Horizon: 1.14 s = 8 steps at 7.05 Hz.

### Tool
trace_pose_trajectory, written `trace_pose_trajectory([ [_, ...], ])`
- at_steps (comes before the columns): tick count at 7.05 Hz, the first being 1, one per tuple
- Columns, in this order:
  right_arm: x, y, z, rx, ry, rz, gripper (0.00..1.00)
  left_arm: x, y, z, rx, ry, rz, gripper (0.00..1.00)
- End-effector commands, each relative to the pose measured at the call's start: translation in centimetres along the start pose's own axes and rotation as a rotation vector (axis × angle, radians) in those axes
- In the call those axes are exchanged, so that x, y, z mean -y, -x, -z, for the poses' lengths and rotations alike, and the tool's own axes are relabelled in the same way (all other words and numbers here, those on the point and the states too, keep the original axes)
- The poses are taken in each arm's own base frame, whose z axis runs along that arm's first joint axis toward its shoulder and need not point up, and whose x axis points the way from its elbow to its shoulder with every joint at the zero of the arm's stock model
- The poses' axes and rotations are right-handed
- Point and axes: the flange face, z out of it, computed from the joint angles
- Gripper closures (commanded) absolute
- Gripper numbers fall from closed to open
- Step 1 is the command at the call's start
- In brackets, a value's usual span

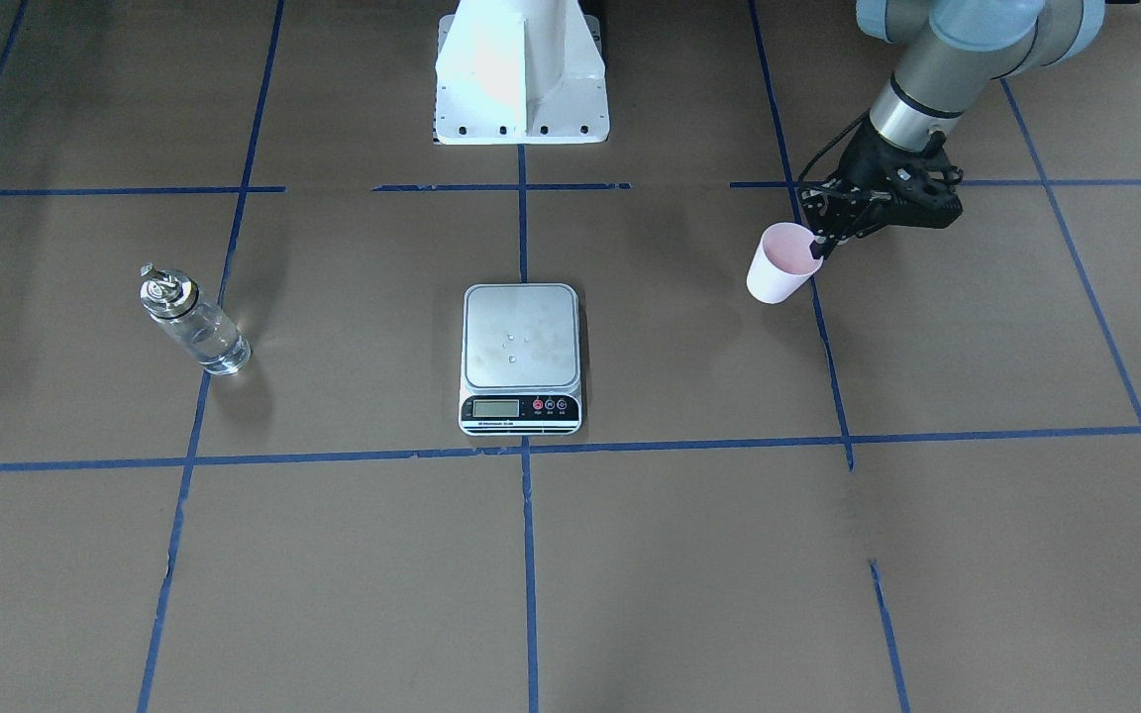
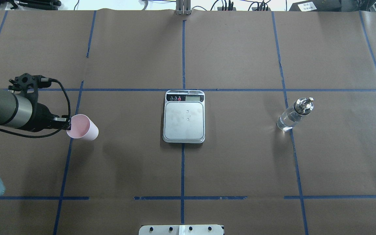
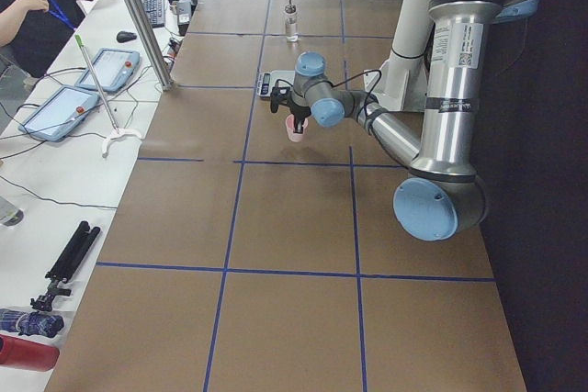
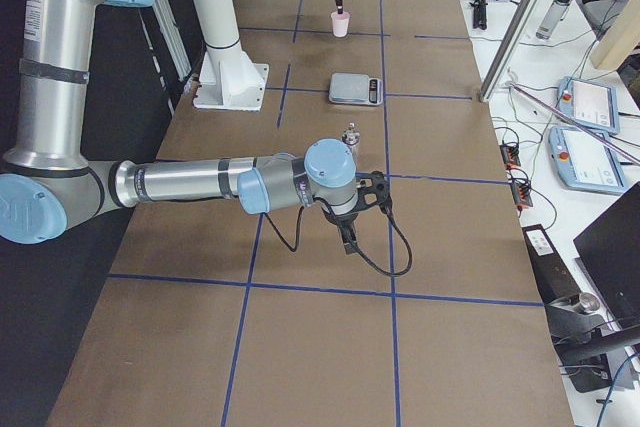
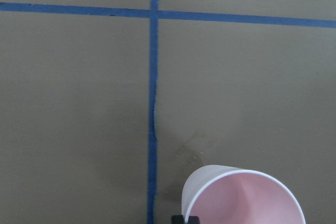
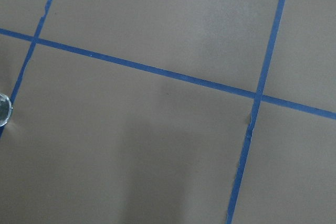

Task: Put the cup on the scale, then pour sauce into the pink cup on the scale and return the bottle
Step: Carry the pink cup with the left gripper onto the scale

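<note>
The left gripper (image 1: 817,244) pinches the rim of the pink cup (image 1: 778,267), its fingers drawn together on the cup's wall, one on the inside and one on the outside. In the left wrist view one black fingertip (image 5: 185,218) shows at the rim at the bottom edge, with the pink inside of the cup open to the camera. I cannot tell whether the cup's base rests on the table (image 2: 240,156) or hangs just above it. The cup is on the left side, well apart from the scale (image 2: 184,120), and beside a blue tape line.

The scale lies flat at the middle of the table. Its silver-grey plate carries a few small droplets, and its black strip with the display and red buttons faces the far side, away from the robot's base.

The bottle (image 2: 292,116) stands upright on the right side, well apart from the scale, touching a blue tape line. The clear sauce (image 1: 216,347) fills its lower part, and the silver collar and spout are on top.

The right gripper (image 4: 347,237) shows only in the right side view, pointing down over the table on the near side of the bottle; I cannot tell how far open it is. The right wrist view catches just an edge of the bottle at its left border.

A person (image 3: 37,6) sits at a side bench.
</note>
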Motion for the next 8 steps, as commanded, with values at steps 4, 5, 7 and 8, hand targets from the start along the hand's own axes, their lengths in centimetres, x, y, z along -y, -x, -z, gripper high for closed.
trace_pose_trajectory([
  [4,-0.1,0.1,0.1,0.0,-0.001,0.0,0.0,7.5,-20.1,-0.2,0.013,0.028,0.095,1.0],
  [5,-0.1,0.1,0.0,0.0,0.0,-0.001,0.0,7.9,-23.4,-1.1,0.009,0.04,0.102,1.0],
  [7,-0.1,0.1,0.0,0.0,0.0,-0.001,0.0,8.1,-27.6,-3.9,0.01,0.025,0.114,1.0],
  [8,-0.1,0.1,0.0,0.0,0.0,-0.001,0.0,7.8,-27.8,-5.0,0.011,0.031,0.106,1.0],
])
